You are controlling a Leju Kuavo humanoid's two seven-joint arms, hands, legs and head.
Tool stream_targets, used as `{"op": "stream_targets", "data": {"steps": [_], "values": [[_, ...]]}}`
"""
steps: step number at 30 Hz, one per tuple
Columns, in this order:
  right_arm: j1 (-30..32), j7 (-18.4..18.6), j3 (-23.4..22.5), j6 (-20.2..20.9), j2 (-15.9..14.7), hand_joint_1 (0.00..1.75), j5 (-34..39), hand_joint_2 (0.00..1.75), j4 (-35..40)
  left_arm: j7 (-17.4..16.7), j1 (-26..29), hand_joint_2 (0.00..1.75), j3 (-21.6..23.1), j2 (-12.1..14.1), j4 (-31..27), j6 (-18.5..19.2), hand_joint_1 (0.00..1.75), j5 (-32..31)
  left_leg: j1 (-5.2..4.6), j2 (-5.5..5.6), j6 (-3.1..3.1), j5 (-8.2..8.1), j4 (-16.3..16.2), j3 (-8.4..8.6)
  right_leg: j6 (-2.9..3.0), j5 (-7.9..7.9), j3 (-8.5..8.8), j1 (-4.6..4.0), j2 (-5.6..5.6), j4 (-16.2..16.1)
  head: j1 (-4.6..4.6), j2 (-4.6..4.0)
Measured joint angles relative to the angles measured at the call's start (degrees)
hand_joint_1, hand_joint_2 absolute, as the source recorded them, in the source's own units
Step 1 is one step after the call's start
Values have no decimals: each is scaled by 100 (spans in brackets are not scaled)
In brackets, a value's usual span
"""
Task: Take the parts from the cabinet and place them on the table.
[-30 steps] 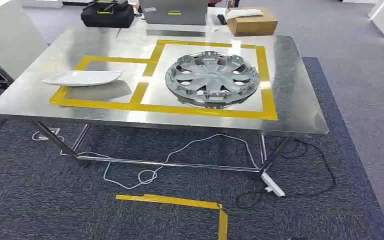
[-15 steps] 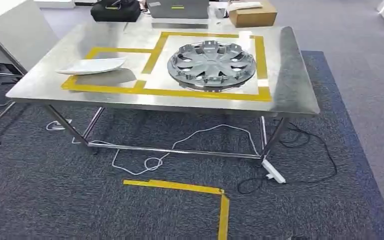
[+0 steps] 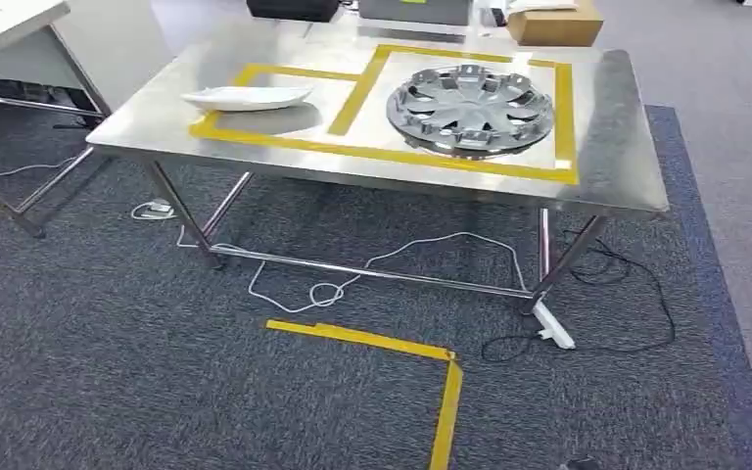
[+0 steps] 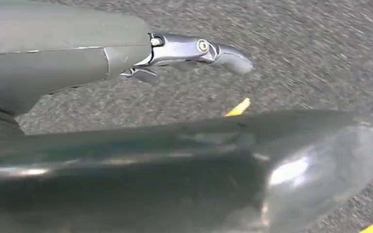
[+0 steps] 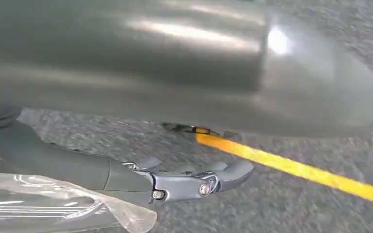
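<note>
A silver hubcap (image 3: 471, 96) lies inside the larger yellow-taped square on the steel table (image 3: 617, 147). A flat white curved part (image 3: 246, 97) lies in the smaller taped box to its left. My left hand (image 4: 184, 48) hangs over the grey carpet with its fingers stretched out and nothing in it. My right hand (image 5: 189, 182) also hangs above the carpet, fingers extended and holding nothing, with a crumpled clear plastic film (image 5: 68, 199) beside it.
A yellow tape corner (image 3: 392, 343) marks the carpet in front of the table. White and black cables (image 3: 323, 289) and a power strip (image 3: 555, 328) lie under it. A cardboard box (image 3: 553, 22) sits at the table's far edge. Another table (image 3: 10, 20) stands at the left.
The whole picture has shifted: the table now sits further right and higher in the head view, so the camera has moved. The hubcap and white part lie as before.
</note>
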State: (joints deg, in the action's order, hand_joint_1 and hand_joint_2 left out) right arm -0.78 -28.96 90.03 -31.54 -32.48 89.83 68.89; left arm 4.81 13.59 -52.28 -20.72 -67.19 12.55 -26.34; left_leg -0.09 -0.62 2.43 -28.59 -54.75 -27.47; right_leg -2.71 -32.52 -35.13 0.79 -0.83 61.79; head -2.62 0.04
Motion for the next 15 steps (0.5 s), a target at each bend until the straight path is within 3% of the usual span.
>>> {"op": "stream_targets", "data": {"steps": [1, 2, 3, 4, 5, 6, 7, 8, 9, 10, 11, 12, 13, 15], "values": [[3, 0, 2, 0, 0, 0, 2, 0, -11, 0, 0, 0, 0, -2, 7, 0, 0, 0, -24, 35, 20, 69, -6, -81, -3, -315, -131, -3, 41, 483, -2, 0], [-1, -2, 2, 0, 4, 0, 2, 0, -17, 0, 0, 0, 0, -2, 15, 0, 0, 0, -52, 65, 33, 141, -14, -170, 6, -523, -242, -8, 57, 938, 4, 0], [-4, -2, 2, 0, 4, 0, 2, 0, -24, 0, 0, 0, 0, -2, 26, 0, 0, 0, -74, 93, 40, 204, -25, -264, 23, -555, -277, -14, 60, 1210, 2, 0], [-2, -2, 2, 0, 7, 0, 2, 0, -35, 0, 0, 0, 0, -2, 31, 0, 0, 0, -94, 123, 45, 266, -33, -360, 50, -424, -193, -27, 62, 1240, 7, 0], [-1, -2, 2, 0, 11, 0, 2, 0, -44, 0, -1, 0, 0, 0, 39, 0, 0, 0, -111, 165, 44, 334, -42, -445, 84, -189, 7, -40, 72, 1027, 2, 0], [-2, -2, 2, 0, 11, 0, 0, 0, -46, 0, -1, 0, 0, 0, 46, 0, 0, 0, -124, 204, 38, 395, -46, -519, 127, 63, 320, -61, 101, 602, 7, 0], [-6, -2, 0, 0, 11, 0, 0, 0, -48, 0, -5, 0, 0, -2, 50, 0, 0, 0, -130, 260, 29, 457, -48, -575, 191, 213, 708, -82, 208, 35, 4, 0], [-9, -2, -2, -2, 7, 0, 0, 0, -52, 0, -19, 0, 4, -7, 55, 0, 0, 0, -125, 281, 18, 506, -54, -617, 259, 127, 1061, -110, 438, -487, 9, 0], [-1, -4, -2, -2, 9, 0, 0, 0, -55, 0, -26, 0, 4, 0, 59, 0, 0, 0, -158, 326, -2, 566, -68, -651, 267, 59, 1301, -88, 478, -872, 13, 0], [-4, -4, -2, -2, 11, 0, 2, 0, -55, 0, -22, 0, 4, 4, 63, 0, 0, 0, -135, 362, -22, 644, -64, -692, 211, 29, 1321, -109, 443, -947, 0, 0], [-7, -4, -2, 0, 11, 0, 2, 0, -57, 0, -23, 0, 4, 7, 66, -2, 0, 0, -113, 413, -59, 717, -48, -740, 214, 57, 1260, -125, 393, -907, 5, 0], [-11, -4, -2, 0, 11, 0, 0, 0, -61, 0, -18, 0, 4, 9, 72, -2, 0, -2, -113, 469, -94, 773, -41, -767, 224, 110, 1217, -138, 348, -903, 0, 0], [-4, -4, 0, 0, 20, 0, 2, 0, -61, 2, -15, 0, -4, 13, 74, -11, 0, 0, -108, 453, -128, 706, -73, -798, 299, 206, 1136, -55, 242, -959, 0, 0], [2, -9, -2, 0, 24, 0, 0, 0, -66, 22, -24, 0, -4, 11, 81, -28, 0, 4, -82, 222, -229, 99, -526, -941, 369, 265, 1023, -74, 105, -942, 22, 0]]}}
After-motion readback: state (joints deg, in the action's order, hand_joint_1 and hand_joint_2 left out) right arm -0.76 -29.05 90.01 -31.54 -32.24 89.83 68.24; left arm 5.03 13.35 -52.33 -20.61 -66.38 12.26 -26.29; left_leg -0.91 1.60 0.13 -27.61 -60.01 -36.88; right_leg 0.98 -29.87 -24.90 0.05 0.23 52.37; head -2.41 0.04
